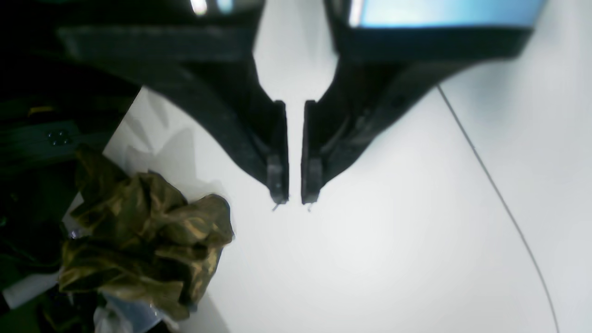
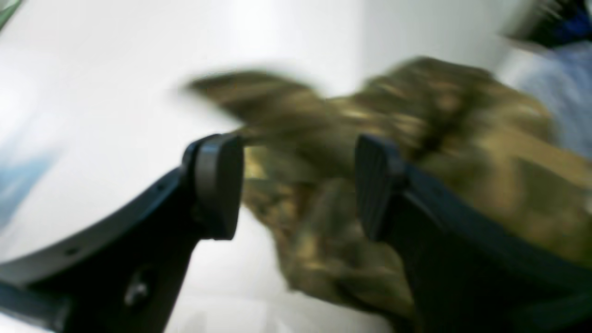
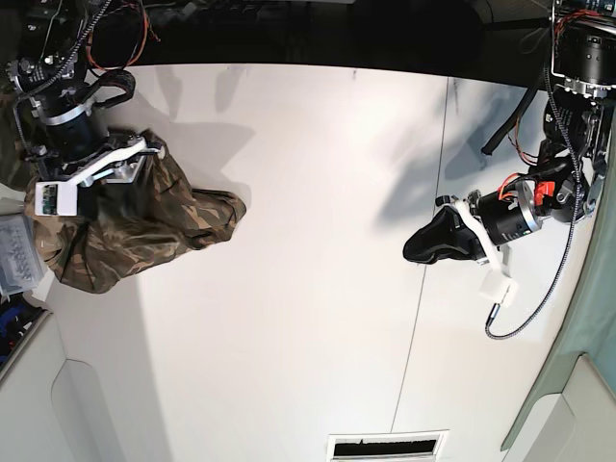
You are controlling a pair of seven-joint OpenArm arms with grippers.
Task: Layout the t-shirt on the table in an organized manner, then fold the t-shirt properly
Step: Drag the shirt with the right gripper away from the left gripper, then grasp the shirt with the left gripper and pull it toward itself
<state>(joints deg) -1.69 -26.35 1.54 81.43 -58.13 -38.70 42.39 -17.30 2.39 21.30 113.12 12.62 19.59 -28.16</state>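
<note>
On the table (image 3: 289,318), crumpled t-shirt (image 3: 144,231) under spread right hand (image 2: 298,185), left hand (image 1: 294,201) slightly parted, empty

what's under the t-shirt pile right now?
The crumpled t-shirt lies on the white table near its edge, part of it spilling over. Whatever is beneath the heap is covered. The right gripper stands open above it; the left gripper is over bare table.
</note>
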